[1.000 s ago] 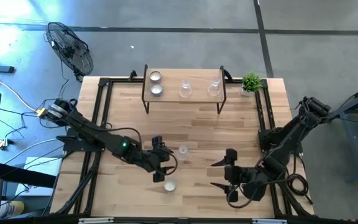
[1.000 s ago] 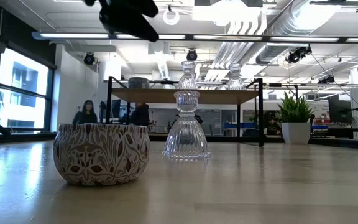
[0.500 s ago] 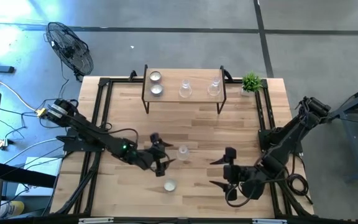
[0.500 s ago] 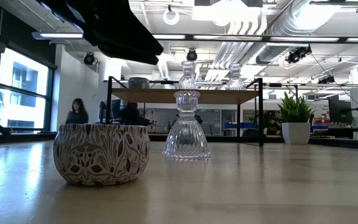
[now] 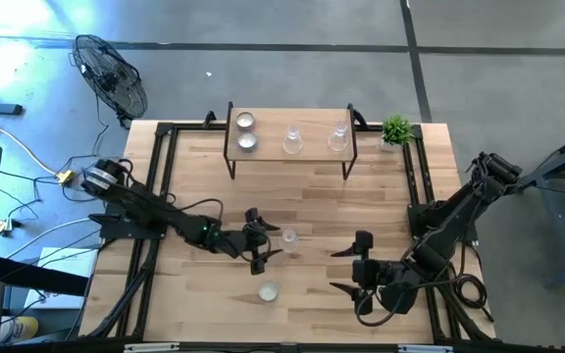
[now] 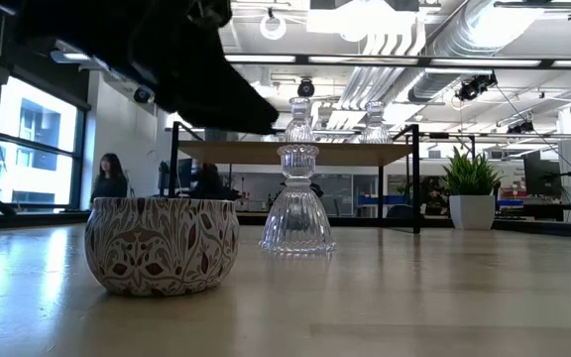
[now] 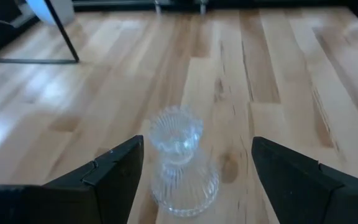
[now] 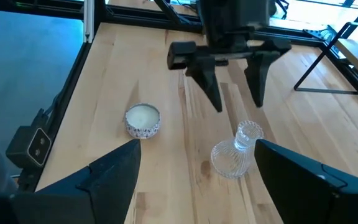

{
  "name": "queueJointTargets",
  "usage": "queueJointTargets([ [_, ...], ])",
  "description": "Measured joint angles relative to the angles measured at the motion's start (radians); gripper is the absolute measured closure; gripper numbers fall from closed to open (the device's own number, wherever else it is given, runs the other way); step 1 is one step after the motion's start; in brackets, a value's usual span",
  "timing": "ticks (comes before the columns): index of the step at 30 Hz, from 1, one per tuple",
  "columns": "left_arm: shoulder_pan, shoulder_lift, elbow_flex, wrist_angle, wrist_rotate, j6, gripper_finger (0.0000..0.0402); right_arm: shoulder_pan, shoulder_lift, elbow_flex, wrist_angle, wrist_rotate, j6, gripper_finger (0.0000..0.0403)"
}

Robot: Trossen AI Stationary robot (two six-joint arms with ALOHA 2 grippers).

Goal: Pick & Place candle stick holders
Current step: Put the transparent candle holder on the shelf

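A clear glass stemmed holder (image 5: pixel 288 238) stands upright on its base on the table; it also shows in the left wrist view (image 7: pixel 178 160) and the low view (image 6: pixel 297 203). My left gripper (image 5: pixel 267 246) is open just to its left, its fingers pointing at it without touching. A patterned tealight cup (image 5: pixel 268 291) stands nearer the near edge, also in the right wrist view (image 8: pixel 143 119). My right gripper (image 5: pixel 344 271) is open and empty at the near right. Two glass holders (image 5: pixel 292 138) and two tealight cups (image 5: pixel 246 131) stand on the shelf.
A black-framed wooden shelf (image 5: pixel 290 157) stands at the table's far edge. A small green plant (image 5: pixel 396 128) stands at the far right corner. Black rails run along the table's left and right sides. People show in the room beyond the table in the low view.
My left gripper has moved from beside the tealight cup toward the far edge and a little to the right, up to the glass holder on the table, and has come lower. It stays open. The holder and the cup have not moved.
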Motion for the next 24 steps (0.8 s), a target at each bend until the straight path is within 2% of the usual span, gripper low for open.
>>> queueJointTargets([
  [14,0.039,0.129,0.001,0.149,0.018,0.013,0.0108,-0.001,0.000,0.000,0.000,-0.003,0.000,0.0094],
  [19,0.065,0.133,0.000,0.167,0.026,0.013,0.0108,-0.001,0.000,0.000,0.000,-0.003,0.000,0.0094],
  [24,0.081,0.133,0.000,0.212,0.094,0.049,0.0108,-0.001,0.000,0.000,0.000,-0.003,0.001,0.0094],
])
